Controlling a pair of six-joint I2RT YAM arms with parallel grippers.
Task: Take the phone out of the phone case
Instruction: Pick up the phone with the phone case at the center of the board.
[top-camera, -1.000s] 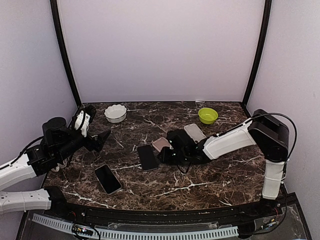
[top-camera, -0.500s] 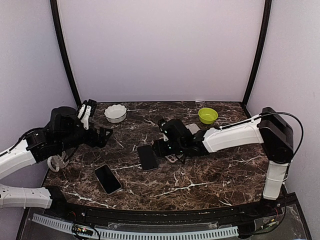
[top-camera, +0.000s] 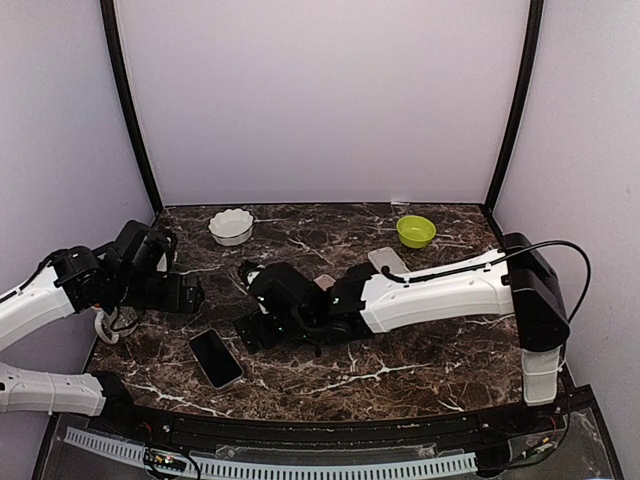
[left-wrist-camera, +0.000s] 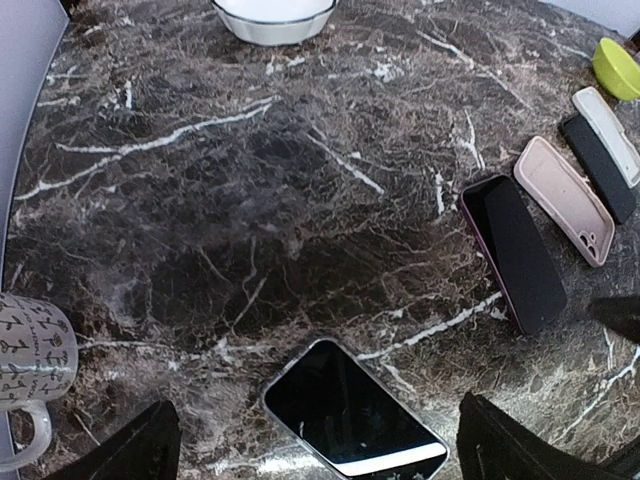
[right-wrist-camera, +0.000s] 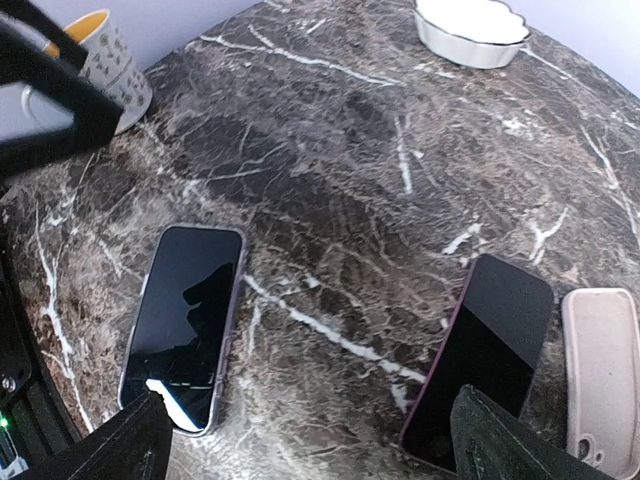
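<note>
On the marble table (top-camera: 430, 360), the left gripper (left-wrist-camera: 318, 405) and right gripper (right-wrist-camera: 310, 396) are hovering, fingers spread wide, holding nothing. Below them a clear-cased phone (left-wrist-camera: 352, 415) and a maroon-cased phone (right-wrist-camera: 480, 360) are lying screen-up (each filling its case). Farther back, the white bowl (top-camera: 231, 226) is showing a bare inside.

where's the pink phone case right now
In the left wrist view, the pink phone case lies flat toward the right, between the dark phone on its left and a black case on its right.
</note>
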